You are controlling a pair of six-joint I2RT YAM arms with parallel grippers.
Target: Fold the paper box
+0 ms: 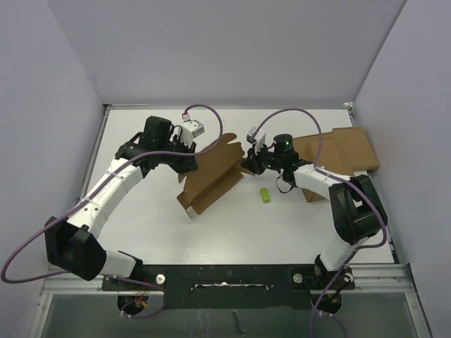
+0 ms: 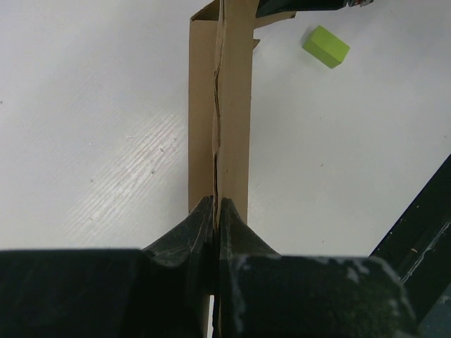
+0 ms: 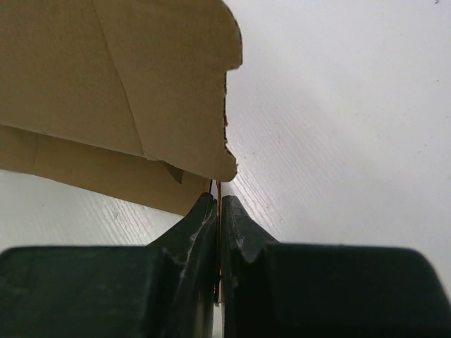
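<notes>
evidently left fingers (image 2: 187, 236) and right fingers (image 3: 192, 227) pinch the paper box (image 1: 211, 176)

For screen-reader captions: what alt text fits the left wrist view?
The left end effector is shut on the near edge of the brown paper box, seen edge-on over a white table. A small green block lies at upper right.

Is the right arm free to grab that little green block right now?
Probably not yet: the right gripper is clamped on the paper box and would have to let go first. Otherwise the green block lies uncovered on the table, close by that arm.
</notes>
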